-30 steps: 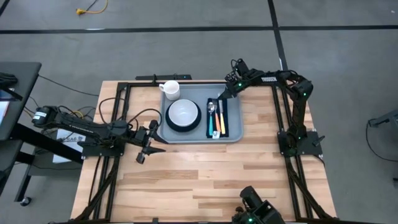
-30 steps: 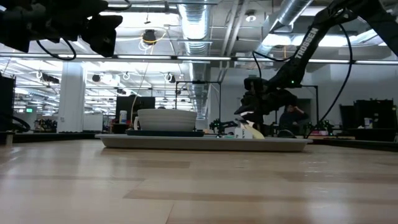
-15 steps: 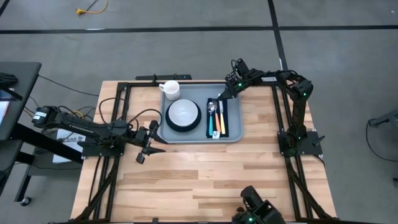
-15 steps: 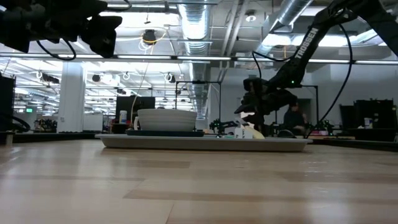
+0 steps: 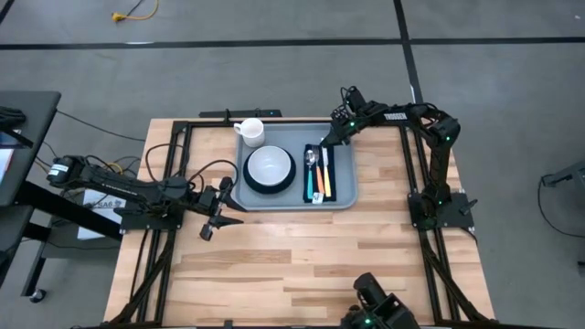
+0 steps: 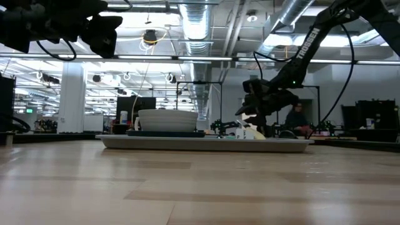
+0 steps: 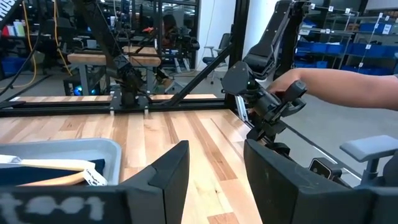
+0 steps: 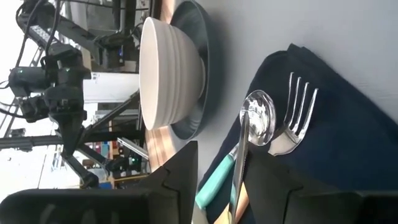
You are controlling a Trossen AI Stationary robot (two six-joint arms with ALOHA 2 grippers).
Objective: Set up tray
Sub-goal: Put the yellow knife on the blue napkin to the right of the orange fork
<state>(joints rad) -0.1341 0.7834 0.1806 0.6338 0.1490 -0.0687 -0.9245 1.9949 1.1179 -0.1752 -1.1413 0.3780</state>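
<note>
The light grey-blue tray lies flat at the table's far middle. On it stand a white cup and a white bowl that rests in a dark round plate. A navy napkin on the tray carries a spoon, a fork and another utensil. My right gripper hovers open just over the napkin's far end and has a metal utensil between its fingers. My left gripper waits open above the wood, off the tray's near left corner.
Bare wood fills the table's near half. Black frame rails run along the left, right and far edges. In the left wrist view a person's arm reaches in by the table's near edge, at another black arm. Cables trail by the left arm.
My right gripper has stayed where it was above the cutlery on the napkin. The tray and everything on it have stayed in place.
</note>
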